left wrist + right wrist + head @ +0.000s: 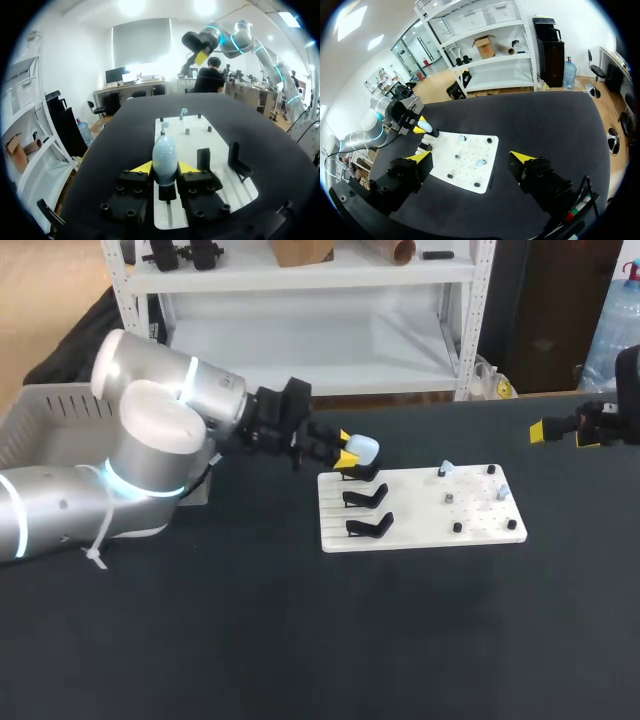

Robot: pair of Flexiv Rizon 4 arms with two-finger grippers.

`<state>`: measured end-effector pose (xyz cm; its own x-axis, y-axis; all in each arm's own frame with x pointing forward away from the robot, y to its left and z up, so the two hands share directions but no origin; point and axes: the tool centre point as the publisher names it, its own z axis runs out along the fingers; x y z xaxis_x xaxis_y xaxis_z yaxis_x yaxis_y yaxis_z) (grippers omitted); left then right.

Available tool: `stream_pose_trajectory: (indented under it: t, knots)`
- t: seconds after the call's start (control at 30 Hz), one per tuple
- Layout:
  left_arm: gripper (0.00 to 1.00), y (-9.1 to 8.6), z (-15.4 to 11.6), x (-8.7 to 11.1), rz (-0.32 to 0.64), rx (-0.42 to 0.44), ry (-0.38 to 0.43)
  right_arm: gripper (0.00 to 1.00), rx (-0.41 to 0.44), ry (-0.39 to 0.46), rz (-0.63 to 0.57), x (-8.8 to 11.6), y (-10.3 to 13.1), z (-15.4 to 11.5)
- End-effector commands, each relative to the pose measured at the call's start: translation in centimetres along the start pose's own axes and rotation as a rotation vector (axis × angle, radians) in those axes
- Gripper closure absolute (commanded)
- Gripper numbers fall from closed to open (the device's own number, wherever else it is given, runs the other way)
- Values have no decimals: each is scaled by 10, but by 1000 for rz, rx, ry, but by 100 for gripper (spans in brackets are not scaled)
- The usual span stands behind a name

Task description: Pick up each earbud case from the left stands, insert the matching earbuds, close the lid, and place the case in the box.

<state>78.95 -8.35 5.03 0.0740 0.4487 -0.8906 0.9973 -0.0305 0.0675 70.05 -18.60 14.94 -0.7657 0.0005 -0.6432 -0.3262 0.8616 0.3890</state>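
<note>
Left end effector (165,167) clamped on case (164,150) at far stand (360,472); advise lifting straight up, no tilt. Right end effector (471,157) wide.

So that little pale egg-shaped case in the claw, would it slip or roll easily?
Probably slippery: the earbud case looks smooth and rounded, so the left claw pinching its sides might let it squirt out. Set down loose it would likely roll, being egg-shaped. It looks small and hard-shelled, so probably light and stiff.

evenly bright from overhead, with soft, faint shadows.
</note>
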Motion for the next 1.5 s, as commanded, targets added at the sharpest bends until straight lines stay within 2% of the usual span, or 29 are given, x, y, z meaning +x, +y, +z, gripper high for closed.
stream_pose_trajectory:
  t: [0.03,0.2,0.33,0.53,0.8,1.5]
  knots:
    - [100,-26,-27,-13,15,-22,-56,0,0,2,0,0,0,0]
    - [100,-46,-37,-38,69,-67,-144,0,0,2,0,0,0,0]
    - [100,-58,-37,-57,91,-71,-183,0,0,2,0,0,0,0]
    - [100,-78,-38,-76,126,-71,-209,0,0,2,0,0,0,0]
    - [100,-97,-49,-96,97,-73,-218,0,0,2,0,0,0,0]
    - [100,-97,-49,-96,97,-73,-218,0,0,2,0,0,0,0]
